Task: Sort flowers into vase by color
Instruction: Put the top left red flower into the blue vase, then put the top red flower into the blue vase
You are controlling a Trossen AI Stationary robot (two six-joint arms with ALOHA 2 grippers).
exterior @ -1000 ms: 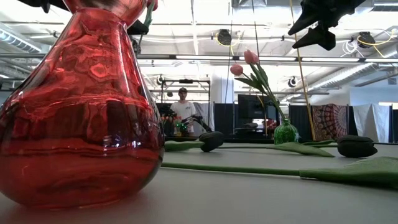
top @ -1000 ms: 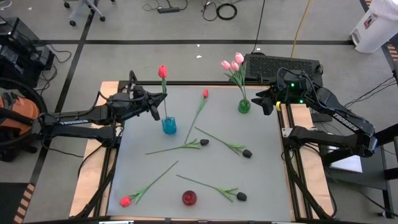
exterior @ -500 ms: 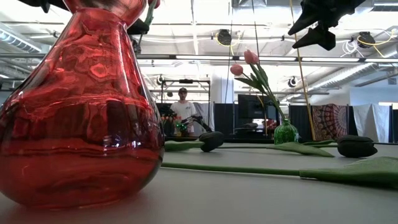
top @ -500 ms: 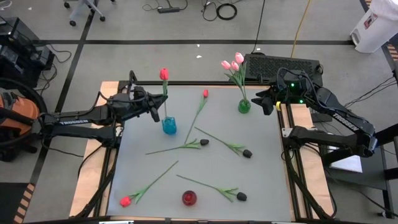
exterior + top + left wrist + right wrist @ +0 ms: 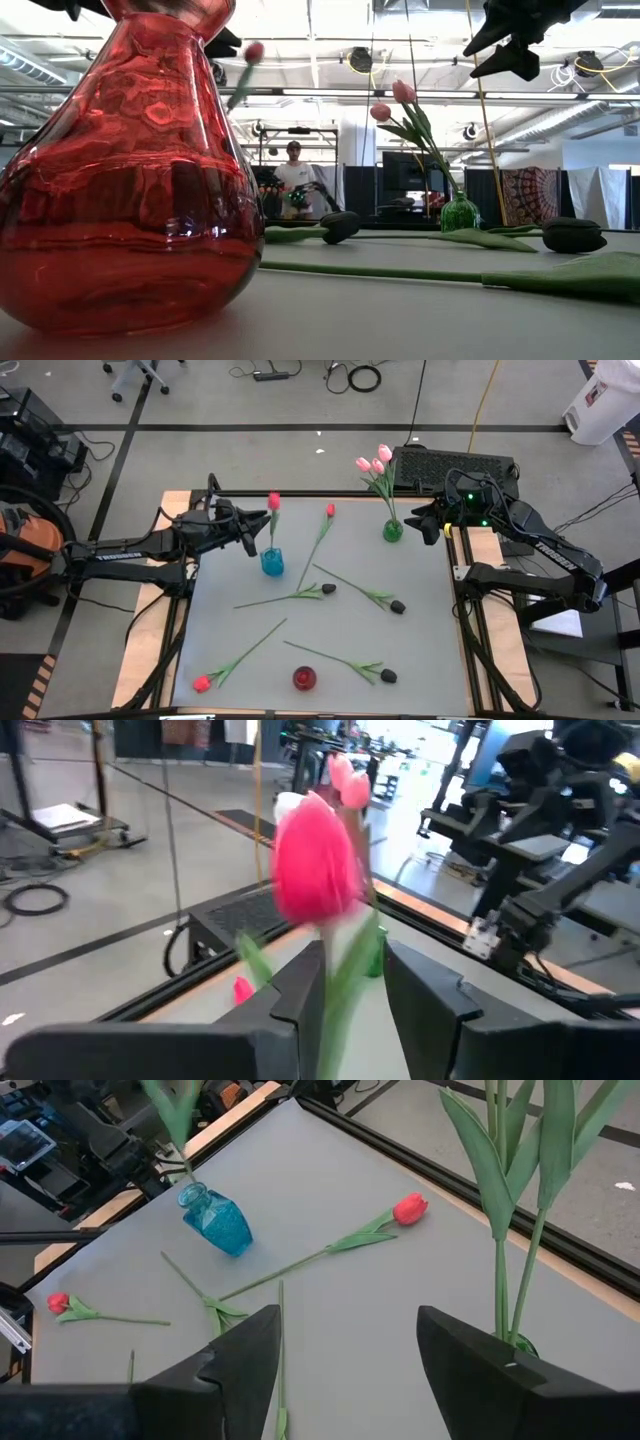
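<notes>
A red tulip (image 5: 273, 501) stands tilted in the blue vase (image 5: 272, 562), its stem foot inside the neck. My left gripper (image 5: 250, 538) is level beside it, open, and the stem (image 5: 340, 990) runs up between its fingers (image 5: 355, 955). At the far right my right gripper (image 5: 420, 522) waits open next to the green vase (image 5: 392, 531), which holds pink tulips (image 5: 375, 463). Lying flat on the table are a red tulip (image 5: 330, 510), another red one (image 5: 203, 683) and three black ones (image 5: 328, 588) (image 5: 397, 606) (image 5: 387, 676). My left gripper has its parted fingers on either side of the red tulip's stem (image 5: 335, 1005), just below the head, coming at it level from the table's left. Whether either finger touches the stem I cannot tell. The stem's foot rests in the blue vase.
A red vase (image 5: 304, 678) stands near the front edge and fills the left of the low view (image 5: 130, 170). Wooden rails edge the grey table top (image 5: 430, 660). A person (image 5: 293, 175) stands in the room beyond the table.
The red tulip in the blue vase has tipped over toward the table's right, and its head now sits lower and closer to the vase. Its stem foot has stayed in the vase's neck. Both arms have kept their places.
</notes>
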